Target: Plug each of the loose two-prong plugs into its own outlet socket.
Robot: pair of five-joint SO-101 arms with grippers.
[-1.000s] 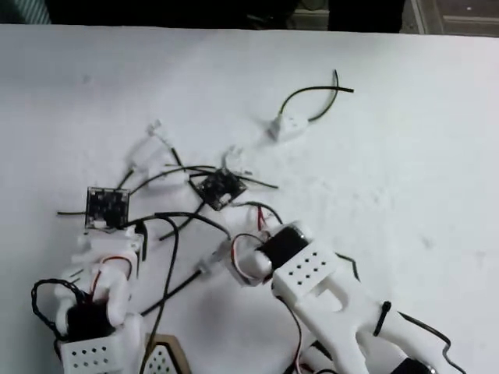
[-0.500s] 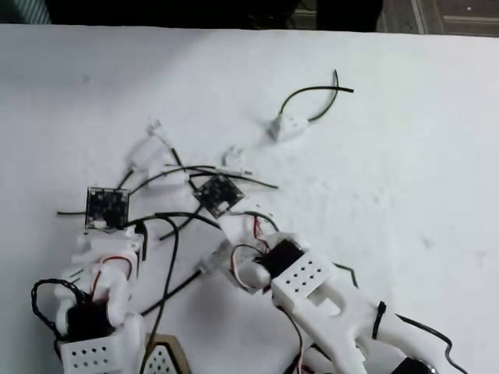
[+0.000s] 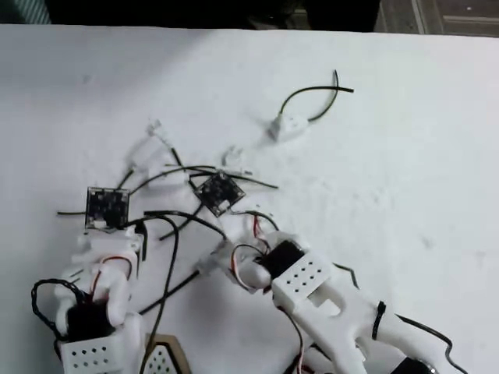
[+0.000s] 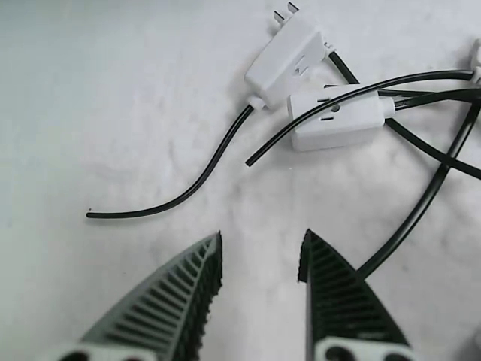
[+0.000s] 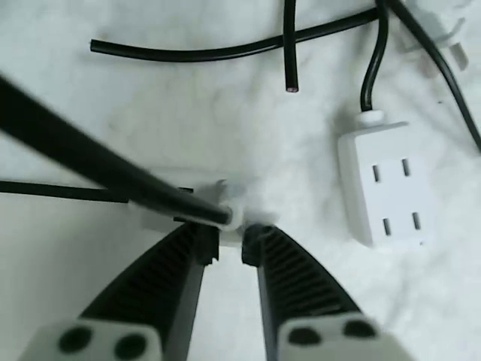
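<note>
The white table (image 3: 405, 156) is strewn with black cables (image 5: 225, 53). Near centre, the right gripper (image 5: 229, 235) is narrowed to a slit, pinching a white plug (image 5: 225, 214) at its cable end. At near left the left gripper (image 4: 259, 242) gapes wide, holding nothing. An outlet socket (image 5: 387, 188) lies just beside the pinched plug. Another plug (image 4: 289, 49) rests on the far side of the left gripper.

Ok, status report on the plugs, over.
Left gripper open, empty. Right gripper shut on plug, outlet socket beside it. Loose cables cross ahead.
</note>
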